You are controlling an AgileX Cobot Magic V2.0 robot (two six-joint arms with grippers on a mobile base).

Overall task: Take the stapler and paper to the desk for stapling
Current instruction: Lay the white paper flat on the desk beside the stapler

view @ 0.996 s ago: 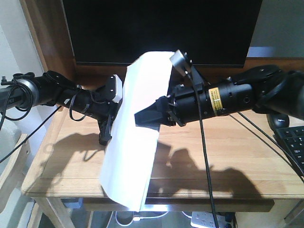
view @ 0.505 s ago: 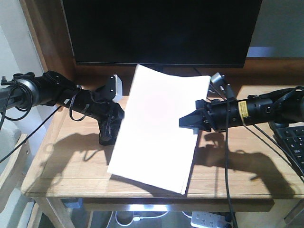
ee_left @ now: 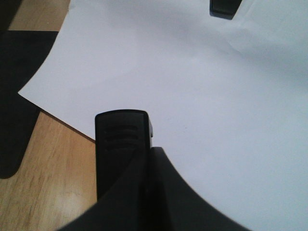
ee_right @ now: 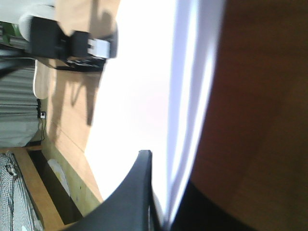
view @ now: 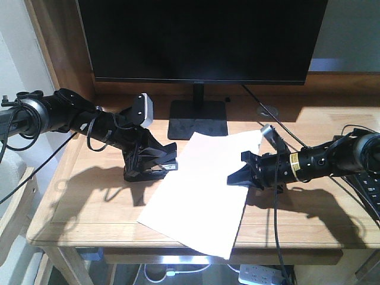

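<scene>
The white paper (view: 196, 196) lies nearly flat on the wooden desk (view: 89, 202), its front corner reaching the desk's front edge. My right gripper (view: 242, 176) is shut on the paper's right edge, which is raised a little; in the right wrist view a black finger (ee_right: 139, 192) presses on the sheets (ee_right: 139, 86). My left gripper (view: 161, 161) rests at the paper's left edge, shut on the black stapler (view: 151, 166). In the left wrist view the stapler's ribbed end (ee_left: 121, 134) shows beside a curved finger (ee_left: 163, 192), above the paper (ee_left: 192, 72).
A large black monitor (view: 202, 35) stands at the back, its square base (view: 198, 119) just behind the paper. A black keyboard (view: 371, 178) sits at the right edge. A cable grommet (view: 268, 110) is in the desk behind my right arm.
The paper swung down from upright to lying on the desk. My right gripper came down and to the right with it. My left arm stayed where it was.
</scene>
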